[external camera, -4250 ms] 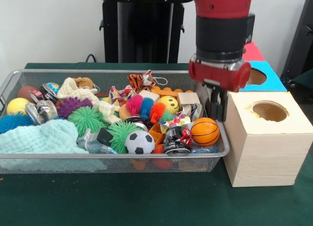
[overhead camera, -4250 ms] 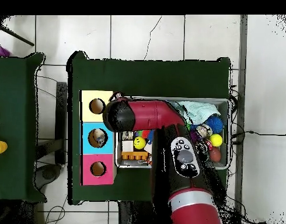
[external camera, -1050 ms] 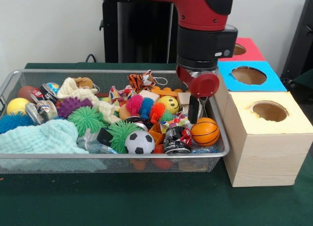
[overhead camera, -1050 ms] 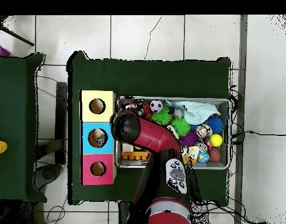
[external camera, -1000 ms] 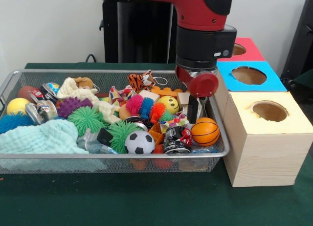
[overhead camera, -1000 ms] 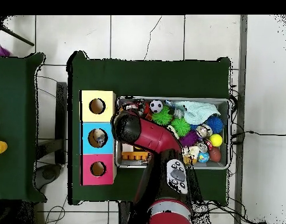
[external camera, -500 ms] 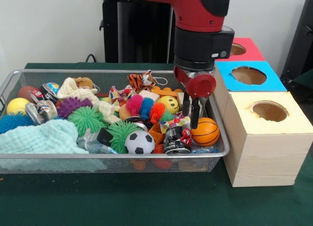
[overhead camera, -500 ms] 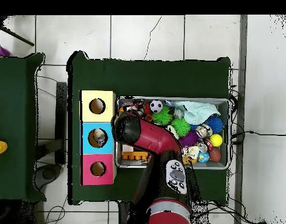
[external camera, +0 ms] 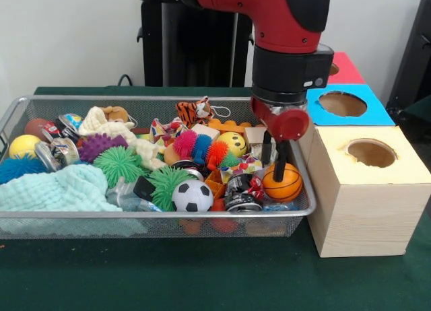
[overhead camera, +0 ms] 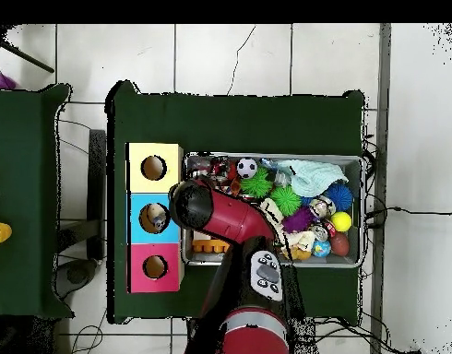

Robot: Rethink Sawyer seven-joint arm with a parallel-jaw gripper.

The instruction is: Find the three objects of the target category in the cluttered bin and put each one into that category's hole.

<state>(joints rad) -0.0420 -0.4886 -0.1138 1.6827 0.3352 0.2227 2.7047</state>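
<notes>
The silver wire-mesh bin [external camera: 155,217] is full of toys; it also shows in the overhead view [overhead camera: 351,159]. One see-through plastic bottle [external camera: 125,196] lies at the front, between the green spiky balls. A crinkled see-through piece [external camera: 258,151] glints just left of the fingers; I cannot tell if it is a bottle. The blue-label bottle is not clearly seen. My gripper [external camera: 272,171] hangs open and empty over the bin's right end, just above the orange basketball [external camera: 283,184]. In the overhead view the red arm [overhead camera: 211,214] hides the gripper.
Three wooden boxes with round holes stand right of the bin: yellow top [external camera: 371,153], blue [external camera: 343,104], red [external camera: 342,68]. Metal cans [external camera: 243,192], a soccer ball [external camera: 192,196], spiky balls [external camera: 119,164] and a mint cloth [external camera: 57,188] crowd the bin.
My gripper has shifted a little to the right, toward the boxes, and now stands over the basketball. Its fingers stay apart. The things in the bin have not moved.
</notes>
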